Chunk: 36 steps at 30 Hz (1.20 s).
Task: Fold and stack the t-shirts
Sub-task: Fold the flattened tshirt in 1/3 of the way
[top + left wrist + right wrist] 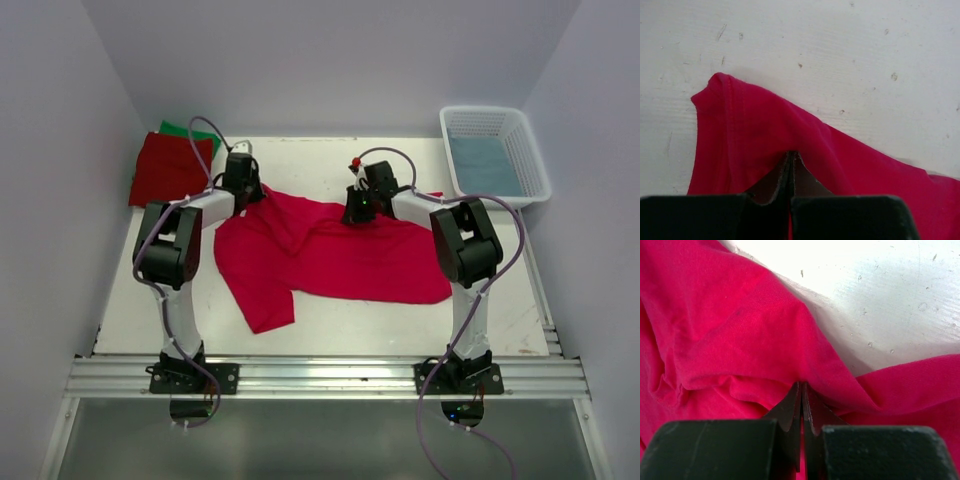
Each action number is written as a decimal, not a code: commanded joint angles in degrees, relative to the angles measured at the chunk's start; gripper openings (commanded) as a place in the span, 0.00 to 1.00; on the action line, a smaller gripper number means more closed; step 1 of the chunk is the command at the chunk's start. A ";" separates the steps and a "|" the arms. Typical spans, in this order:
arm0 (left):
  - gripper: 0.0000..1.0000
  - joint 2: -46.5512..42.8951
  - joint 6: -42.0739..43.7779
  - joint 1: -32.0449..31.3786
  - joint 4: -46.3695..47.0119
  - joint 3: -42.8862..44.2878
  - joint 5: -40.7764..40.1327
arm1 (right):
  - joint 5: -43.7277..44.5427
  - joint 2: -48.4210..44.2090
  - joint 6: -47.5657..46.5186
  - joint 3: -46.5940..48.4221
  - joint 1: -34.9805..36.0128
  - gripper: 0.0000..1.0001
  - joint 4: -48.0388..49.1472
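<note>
A bright crimson-pink soft cloth t-shirt (340, 255) is spread, a bit rumpled, in the middle of the white table (400, 325). Its far left edge is pinched by the left gripper (791, 156), and the jaws are shut tight on the cloth. Its far edge, more to the right, is pinched the same way by the right gripper (802, 386).

The step in hand seems to be a fold. To do it well, both edges should be lifted together and at the same height, so the cloth is kept flat and not bunched.

A folded darker red t-shirt (168, 168) is laid at the far left corner on a green t-shirt (195, 133), of which only a thin strip is seen. How much cloth is caught in each grip is hidden. Something pale blue is seen in the white latticed plastic basket (530, 150) at the far right, but what it is cannot be told.
</note>
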 commanded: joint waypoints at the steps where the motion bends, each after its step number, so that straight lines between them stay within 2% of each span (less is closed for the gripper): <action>1: 0.00 2.55 -1.11 1.70 -3.85 3.07 -2.58 | 5.91 2.08 -1.73 -1.40 -0.62 0.00 -8.91; 8: 0.00 4.67 -6.20 5.22 -12.02 3.26 -5.05 | 13.36 2.08 -0.76 1.24 -0.62 0.00 -10.75; 13: 0.00 1.33 -9.28 7.50 -10.81 -3.14 -6.46 | 21.80 1.20 -1.46 6.85 -0.62 0.00 -14.71; 18: 0.00 -1.66 -11.04 9.79 -11.50 -4.04 -7.33 | 28.84 1.10 -2.33 13.36 -1.32 0.00 -17.51; 22: 0.00 -2.37 -10.95 10.41 -12.90 -3.17 -7.68 | 28.33 6.28 -3.13 25.02 -2.37 0.00 -22.70; 27: 0.00 -3.59 -10.60 11.81 -12.82 -3.51 -7.51 | 28.24 7.44 -3.66 30.42 -3.08 0.00 -25.08; 30: 0.00 -5.00 -10.16 11.90 -9.23 -5.09 -2.87 | 23.07 4.99 -4.27 30.08 -3.17 0.00 -23.86; 32: 0.00 -7.28 -9.99 13.39 -7.29 -5.89 -1.10 | 15.97 2.62 -4.71 27.18 -2.30 0.00 -22.28; 36: 0.00 -15.27 -9.11 13.04 -5.00 -8.69 2.51 | 16.02 -7.12 -6.29 19.98 1.40 0.00 -17.89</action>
